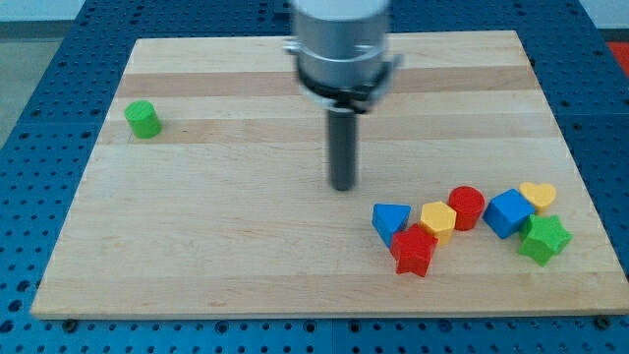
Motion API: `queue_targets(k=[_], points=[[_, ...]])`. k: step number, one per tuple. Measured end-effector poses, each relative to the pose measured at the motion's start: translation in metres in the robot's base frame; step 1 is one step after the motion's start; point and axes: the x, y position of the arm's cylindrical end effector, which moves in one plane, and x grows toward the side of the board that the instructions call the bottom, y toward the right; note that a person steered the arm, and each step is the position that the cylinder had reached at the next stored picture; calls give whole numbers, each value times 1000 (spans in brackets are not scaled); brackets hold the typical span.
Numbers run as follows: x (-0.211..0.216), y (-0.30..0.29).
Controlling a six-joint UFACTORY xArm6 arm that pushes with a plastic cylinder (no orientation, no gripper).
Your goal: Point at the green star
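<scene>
- Near the board's middle, a little toward the view's bottom, my tip (342, 186) stands on the wood; it is a plain rod with no jaws, so it holds nothing and touches no block.
- Above the tip, the rod rises straight into the arm's grey round housing (342, 44), which is blurred and cut off by the view's top edge.
- Nearest to the tip is the blue triangle (390, 218), down and to the view's right of it, with bare wood between them.
- Touching the triangle's lower right side is the red star (414, 250), the lowest block of the cluster.
- Just right of the triangle and above the red star sits the yellow hexagon (438, 220), touching both as far as I can tell.
- Next to the right comes the red cylinder (467, 206), close against the hexagon.
- Further right lies the blue cube (508, 211), just beside the cylinder.
- At the cube's upper right corner rests the yellow heart (538, 195), touching it.
- Below the heart and against the cube's lower right side sits the green star (543, 238), the block farthest right, near the board's right edge and well apart from my tip.
- Far off at the view's left, alone, stands the green cylinder (142, 119).
- Under all of it lies the wooden board (226, 236), on a blue table (34, 59).
</scene>
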Motion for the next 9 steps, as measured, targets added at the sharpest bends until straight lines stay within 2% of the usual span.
queue_targets(k=[1, 2, 3, 4, 5, 6, 7, 8, 9], points=[[0, 45], [-34, 74], [-49, 176], [-28, 279], [-8, 299], [44, 298], [66, 265], [110, 207], [114, 188]])
